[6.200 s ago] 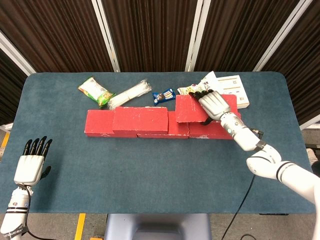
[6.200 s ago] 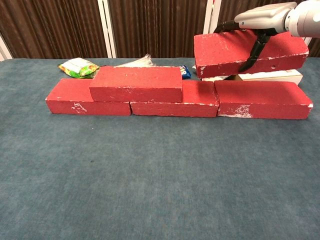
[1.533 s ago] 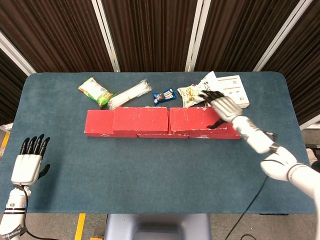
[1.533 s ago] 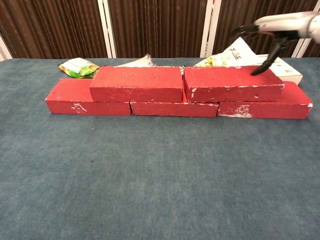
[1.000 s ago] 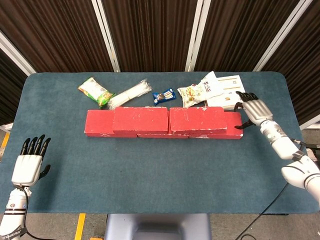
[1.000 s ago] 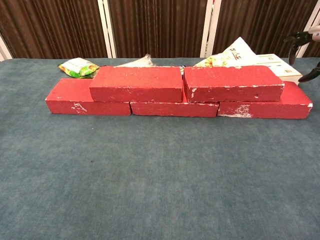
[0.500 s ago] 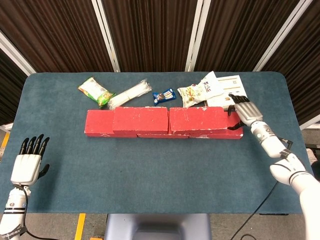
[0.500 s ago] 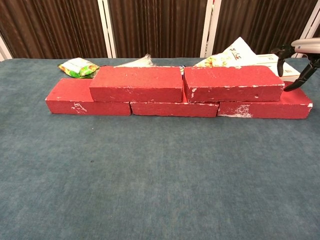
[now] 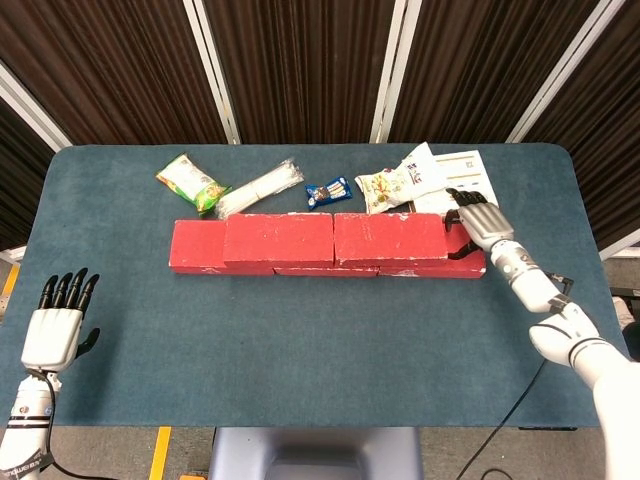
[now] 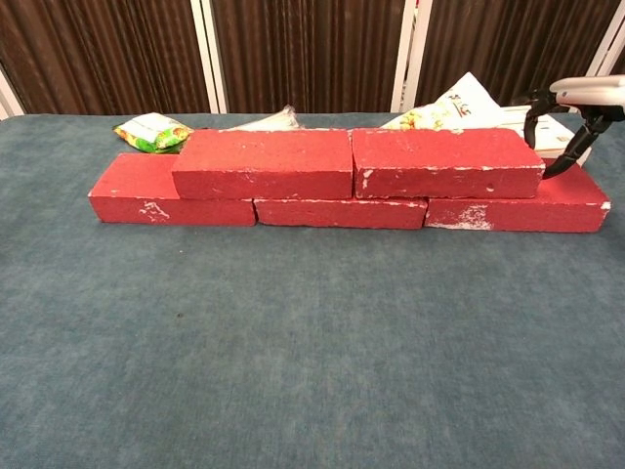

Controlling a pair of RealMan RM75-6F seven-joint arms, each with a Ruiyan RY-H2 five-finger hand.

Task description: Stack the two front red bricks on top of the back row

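Three red bricks form the bottom row: left (image 10: 137, 191), middle (image 10: 340, 212) and right (image 10: 518, 210). Two more lie on top of them end to end, the top left brick (image 9: 278, 238) (image 10: 264, 161) and the top right brick (image 9: 390, 237) (image 10: 447, 161). My right hand (image 9: 478, 222) (image 10: 571, 103) is at the right end of the top right brick, fingers spread and touching that end, holding nothing. My left hand (image 9: 58, 320) hovers at the table's front left corner, fingers apart and empty.
Behind the bricks lie a green snack bag (image 9: 192, 182), a clear noodle packet (image 9: 258, 188), a small blue packet (image 9: 327, 190), a pale snack bag (image 9: 400, 182) and a white box (image 9: 470, 175). The blue table (image 9: 300, 350) stretches in front.
My right hand came back to the right end of the top right brick and pressed leftward; both top bricks slid slightly left. The left hand stayed put.
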